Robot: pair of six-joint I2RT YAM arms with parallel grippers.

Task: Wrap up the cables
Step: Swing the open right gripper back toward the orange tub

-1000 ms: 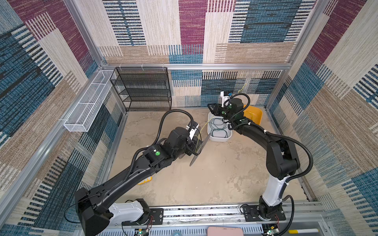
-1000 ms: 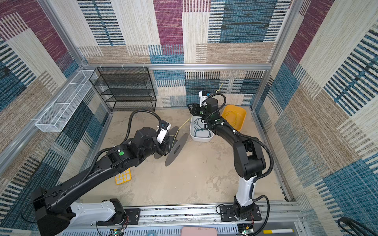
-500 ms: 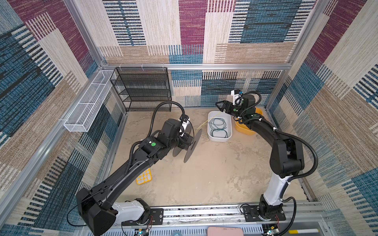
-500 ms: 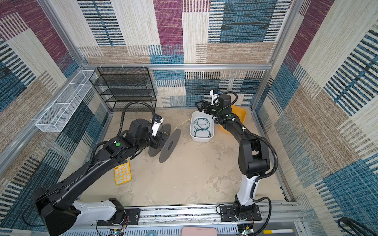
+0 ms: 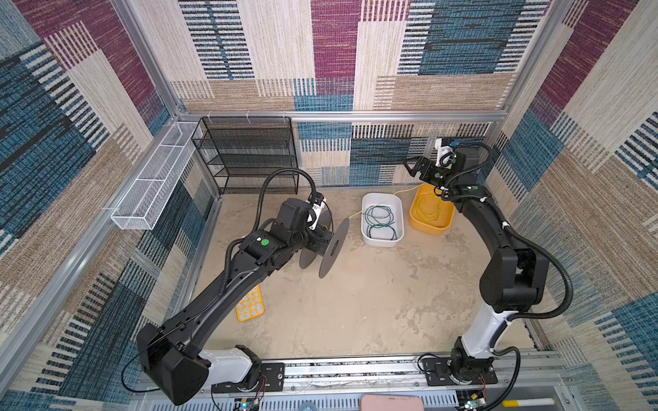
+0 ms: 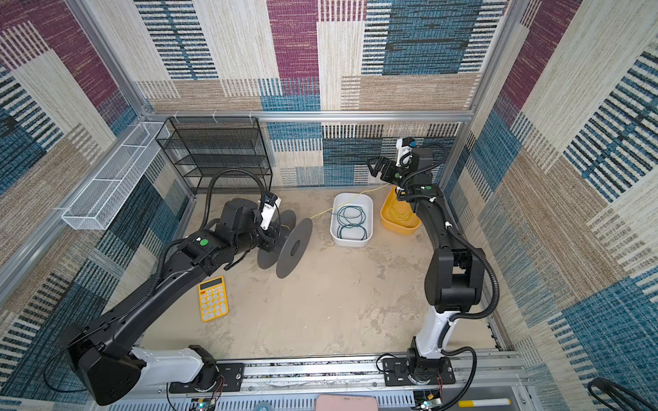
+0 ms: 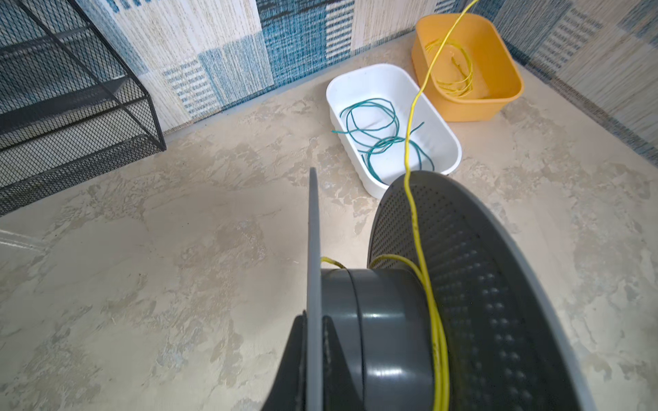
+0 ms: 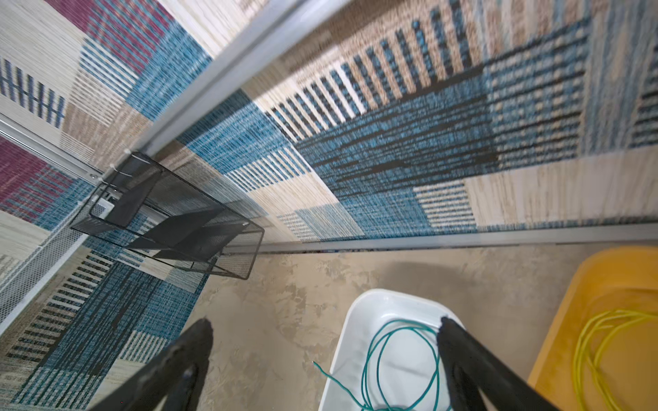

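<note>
The left gripper (image 7: 309,356) was pinched on the thin flange of a dark grey plastic spool (image 7: 386,320), held on edge near the middle in both top views. The thin bright yellow cable (image 7: 414,220), wound on the hub, ran toward two o'clock over a white oval plastic tub (image 5: 381,195) into a yellow plastic tub (image 5: 447,217) at one o'clock. The dark green cable (image 5: 379,222) lay looped in the white tub. The right gripper (image 8: 324,323) hung above the yellow tub, fingers spread wide, clear of the cable.

Top views look steeply down; both close wrist views share the white tub (image 7: 374,83) (image 8: 391,306).
</note>
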